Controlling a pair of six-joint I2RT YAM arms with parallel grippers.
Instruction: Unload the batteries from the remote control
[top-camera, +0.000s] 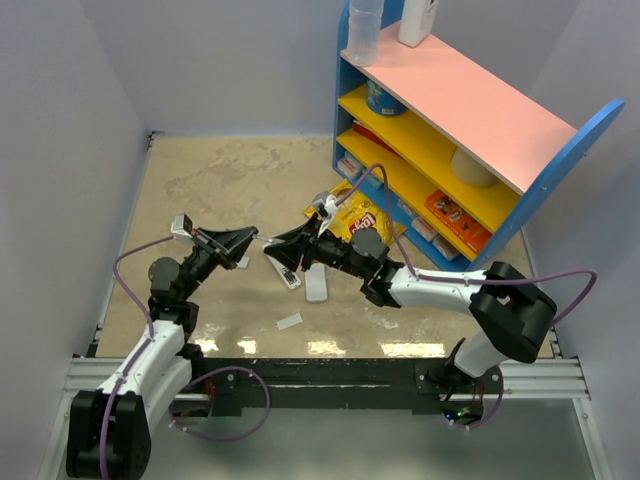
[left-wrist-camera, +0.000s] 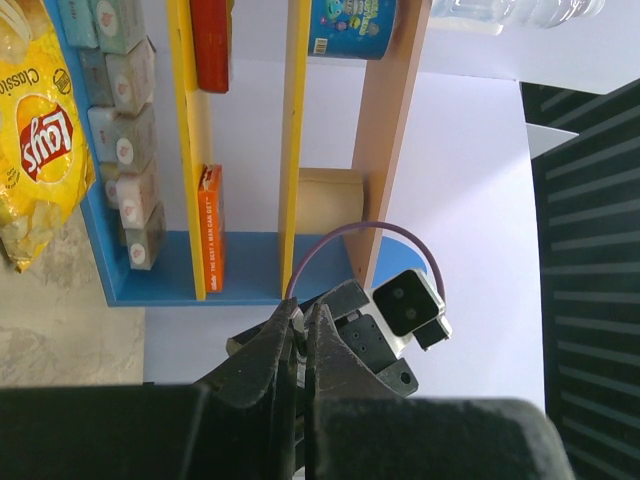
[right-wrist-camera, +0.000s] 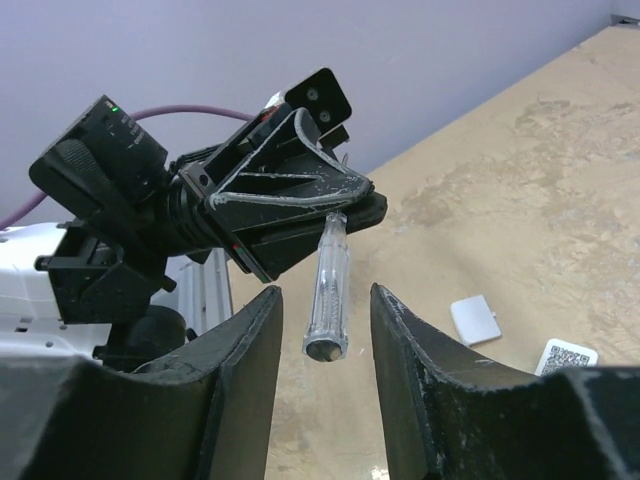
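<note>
My left gripper (top-camera: 255, 238) is shut on the thin tip of a clear-handled tool (right-wrist-camera: 331, 262) and holds it level above the table. In the left wrist view its fingers (left-wrist-camera: 318, 330) are pressed together. My right gripper (right-wrist-camera: 324, 292) is open, with the tool's handle end between its fingers, touching neither. In the top view the right gripper (top-camera: 283, 246) faces the left one. Below them lies what looks like the white remote control (top-camera: 285, 275), showing dark patches. The batteries are not in view.
A wider white bar (top-camera: 317, 284) lies beside the remote and a white scrap (top-camera: 290, 321) nearer the front. A yellow chips bag (top-camera: 356, 215) lies against the blue, yellow and pink shelf (top-camera: 470, 110) at the back right. White scraps (right-wrist-camera: 474, 320) lie on the beige table.
</note>
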